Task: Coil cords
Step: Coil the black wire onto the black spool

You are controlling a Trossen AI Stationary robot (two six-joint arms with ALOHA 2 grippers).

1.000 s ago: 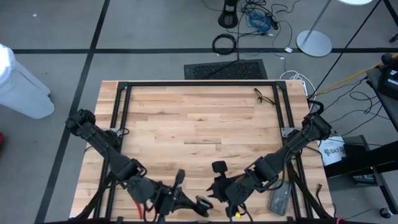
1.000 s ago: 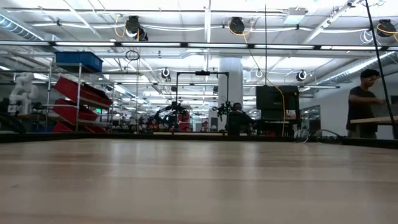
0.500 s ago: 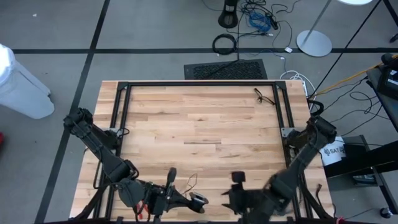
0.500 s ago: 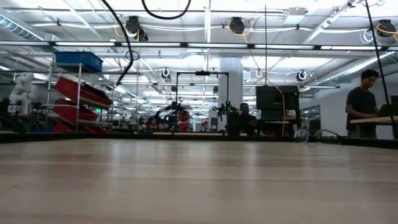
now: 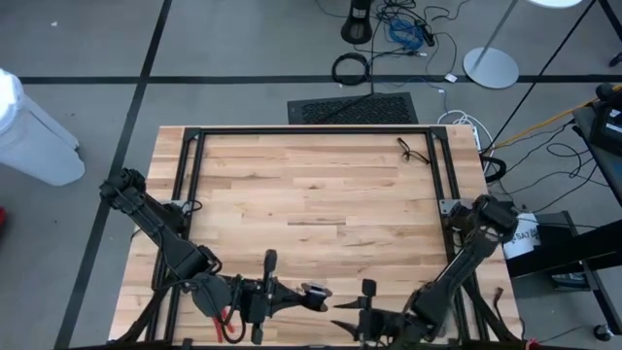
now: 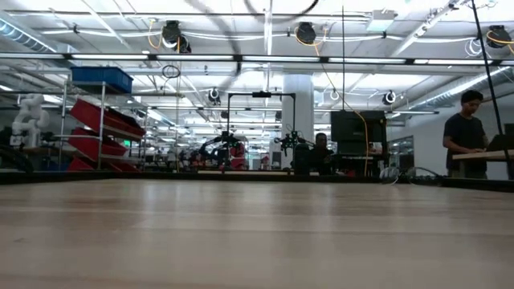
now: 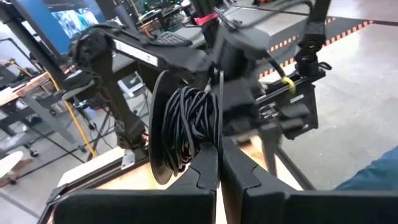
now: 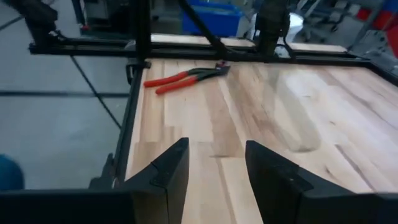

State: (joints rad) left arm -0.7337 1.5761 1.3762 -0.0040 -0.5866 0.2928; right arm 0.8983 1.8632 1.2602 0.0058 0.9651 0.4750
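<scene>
The cord (image 7: 194, 119) is a bundle of thin black loops wound on a spool between two round dark discs (image 7: 160, 127). My left gripper (image 7: 219, 163) is shut on it and holds it up near the table's front edge (image 5: 313, 292). My right gripper (image 8: 214, 152) (image 5: 342, 304) stands open with nothing between its fingers. It is well above the wood, just right of the left gripper, and faces toward the table's left. The right arm's dark body fills the background of the left wrist view. My left gripper pinches the thin rim of one of the spool's discs between its two shut fingers. The fingers come nearly level from the table's left. The loops and the discs stand up past the fingertips, clear of the table.
Red-handled pliers (image 8: 183, 78) lie on the wood by the black frame rail at the near left (image 5: 226, 319). A small thin dark object (image 5: 412, 151) lies at the far right of the table. The black frame (image 5: 311, 130) borders the table top. The middle of the wood is bare.
My right gripper has sunk lower and has turned to face left. My left gripper has swung its tip a little toward the far edge, with the cord bundle still in it.
</scene>
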